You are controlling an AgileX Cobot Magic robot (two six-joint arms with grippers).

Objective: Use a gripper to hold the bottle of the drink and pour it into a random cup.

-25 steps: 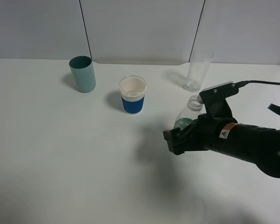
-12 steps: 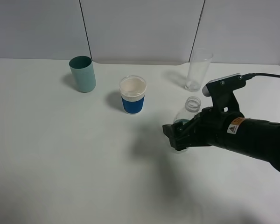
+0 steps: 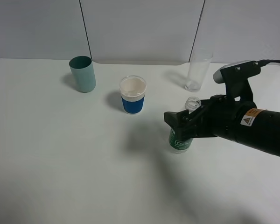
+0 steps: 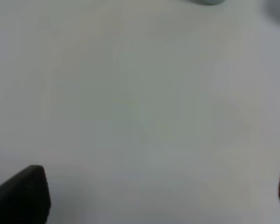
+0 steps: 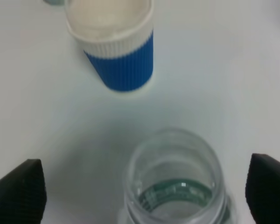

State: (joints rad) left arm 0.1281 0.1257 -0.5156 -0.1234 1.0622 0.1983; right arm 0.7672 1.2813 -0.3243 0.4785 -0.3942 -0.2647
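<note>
The bottle of the drink (image 3: 179,141), clear with a green label and no cap, stands upright on the white table right of centre. My right gripper (image 3: 177,122) hangs over its upper body, and the open mouth shows just behind it. In the right wrist view the bottle's mouth (image 5: 175,182) sits between the two black fingers, which stand wide apart at the frame's edges, so the right gripper (image 5: 144,189) is open. The left gripper (image 4: 154,193) is open over bare table and does not show in the high view.
A white cup with a blue sleeve (image 3: 132,95) stands left of the bottle; it also shows in the right wrist view (image 5: 116,51). A teal cup (image 3: 82,73) stands at the back left. A tall clear glass (image 3: 197,70) stands behind the bottle.
My right arm has risen, so the bottle's green label now shows below the gripper. The bottle and cups have not moved.
</note>
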